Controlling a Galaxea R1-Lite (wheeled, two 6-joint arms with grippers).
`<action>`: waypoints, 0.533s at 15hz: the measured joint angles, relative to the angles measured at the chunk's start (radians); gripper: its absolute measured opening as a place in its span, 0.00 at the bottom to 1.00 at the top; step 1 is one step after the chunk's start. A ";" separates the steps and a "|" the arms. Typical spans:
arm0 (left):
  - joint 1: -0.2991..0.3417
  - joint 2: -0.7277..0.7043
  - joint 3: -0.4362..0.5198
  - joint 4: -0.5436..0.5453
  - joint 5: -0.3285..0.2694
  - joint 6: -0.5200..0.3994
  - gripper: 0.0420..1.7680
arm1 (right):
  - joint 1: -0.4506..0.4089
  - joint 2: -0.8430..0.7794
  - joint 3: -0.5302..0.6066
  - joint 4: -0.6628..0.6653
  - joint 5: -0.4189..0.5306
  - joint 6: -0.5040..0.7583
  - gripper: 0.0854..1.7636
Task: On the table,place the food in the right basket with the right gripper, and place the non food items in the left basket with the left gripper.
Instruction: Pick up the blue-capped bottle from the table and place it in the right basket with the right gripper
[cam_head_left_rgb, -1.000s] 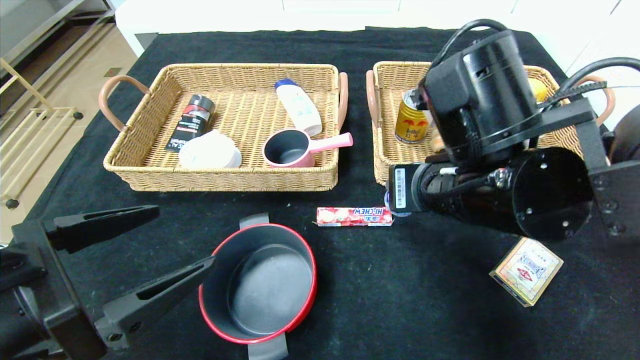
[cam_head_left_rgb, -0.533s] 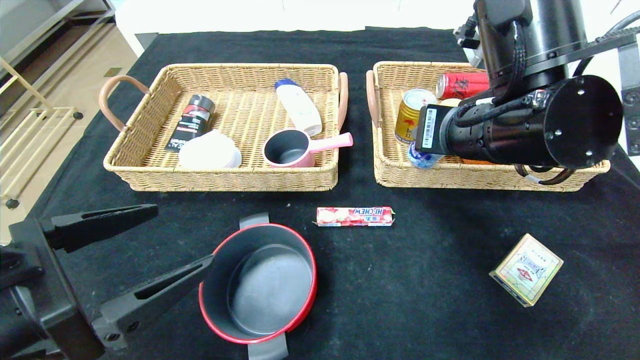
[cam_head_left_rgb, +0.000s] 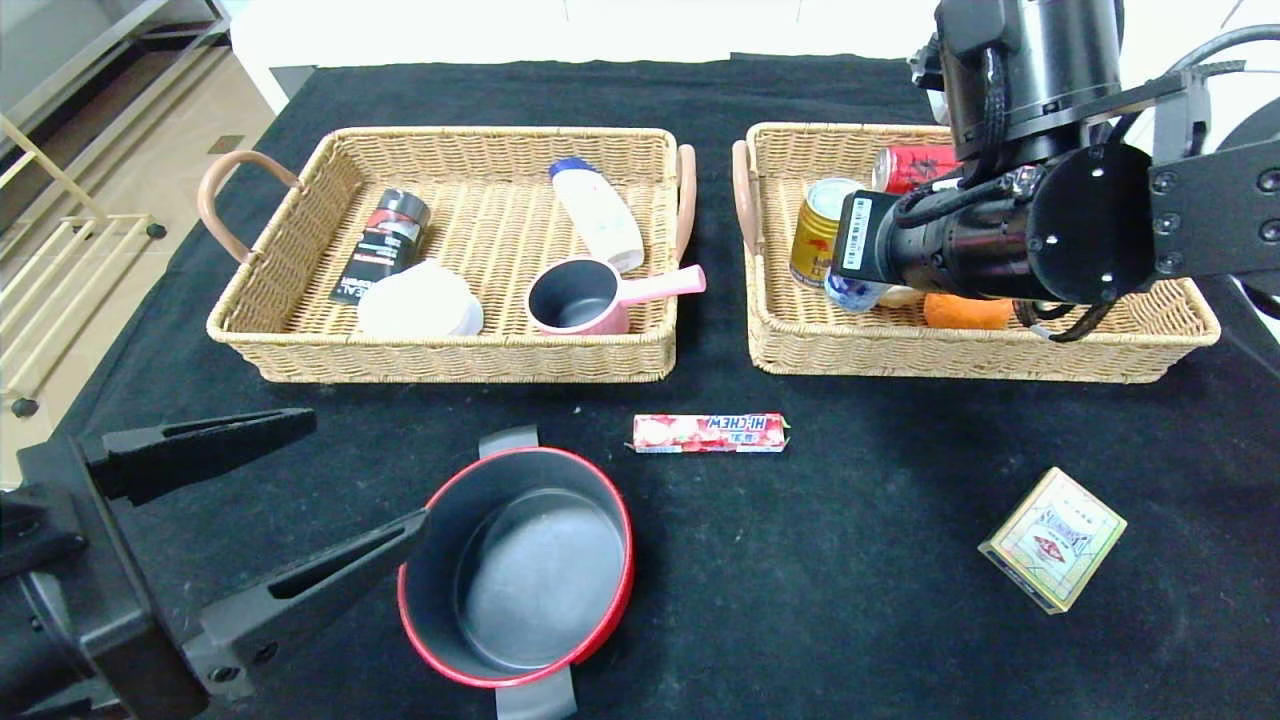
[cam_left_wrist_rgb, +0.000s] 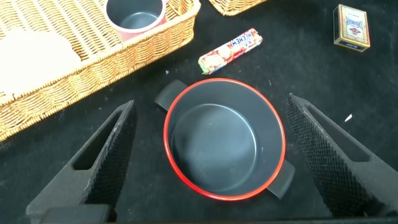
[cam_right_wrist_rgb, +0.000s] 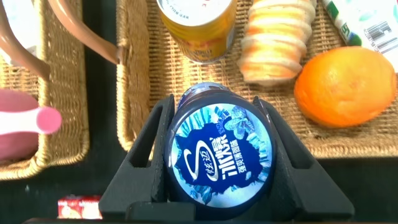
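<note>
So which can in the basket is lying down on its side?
The red can at the back of the right basket is lying on its side. The gold can near the front stands upright, top up.

Lab-like room: black-draped table (cam_head_left_rgb: 860, 600)

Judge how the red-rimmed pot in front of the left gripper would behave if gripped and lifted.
The red-rimmed pot looks rigid, so it probably won't flex. It sits empty and upright, so likely light and stable. Its smooth rim may slip between the open left gripper; the flat side handles look safer.

black table (cam_head_left_rgb: 860, 600), baskets (cam_head_left_rgb: 300, 340), pot (cam_head_left_rgb: 520, 565), candy (cam_head_left_rgb: 709, 433), cards (cam_head_left_rgb: 1052, 540)
</note>
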 joint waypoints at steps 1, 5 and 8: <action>0.000 0.000 0.000 0.000 0.000 0.000 0.97 | -0.002 0.006 -0.003 -0.014 0.000 -0.003 0.48; 0.000 -0.001 0.000 -0.001 0.000 0.000 0.97 | -0.008 0.024 -0.023 -0.039 0.000 -0.011 0.48; 0.000 -0.001 0.000 -0.001 0.000 0.000 0.97 | -0.009 0.034 -0.027 -0.048 -0.001 -0.013 0.48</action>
